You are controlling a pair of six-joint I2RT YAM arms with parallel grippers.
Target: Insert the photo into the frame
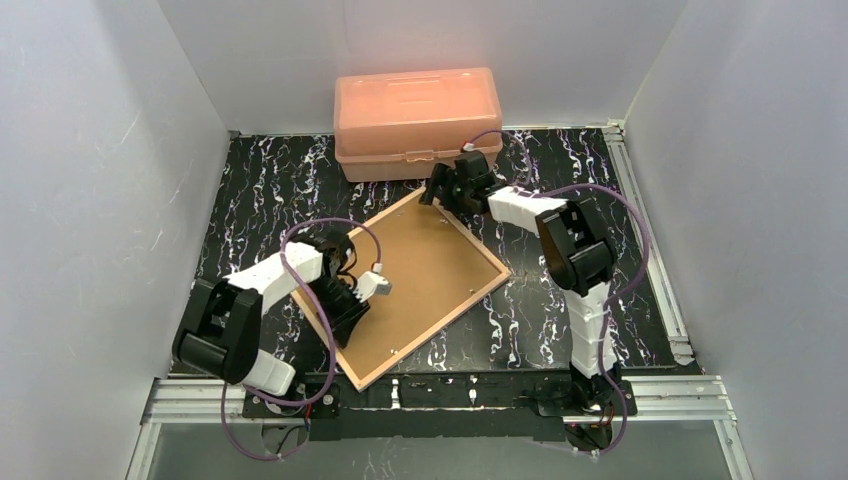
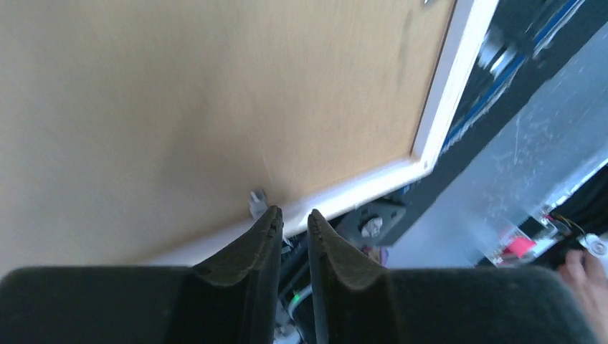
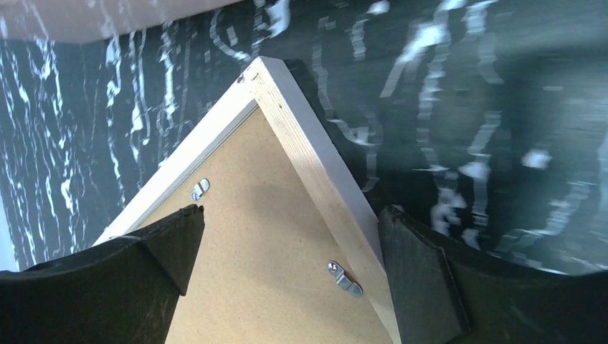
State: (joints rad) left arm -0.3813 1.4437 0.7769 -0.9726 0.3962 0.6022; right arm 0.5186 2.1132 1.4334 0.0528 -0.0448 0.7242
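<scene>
The frame (image 1: 440,325) lies face down on the table, tan wood rails up, with the brown backing board (image 1: 420,270) set in it. The photo is not in view. My left gripper (image 1: 350,305) is over the frame's left edge; in the left wrist view it (image 2: 294,215) is shut with only a thin slit, tips at the white rail (image 2: 444,93) beside a metal tab (image 2: 257,201). My right gripper (image 1: 440,190) is over the far corner; in the right wrist view it (image 3: 290,213) is open, straddling the corner rail (image 3: 315,165) and the board (image 3: 265,272).
An orange plastic box (image 1: 418,120) stands at the back, just behind the frame's far corner. Metal turn tabs (image 3: 346,281) sit along the rails. White walls enclose the black marbled table (image 1: 250,200). An aluminium rail (image 1: 650,250) runs along the right side.
</scene>
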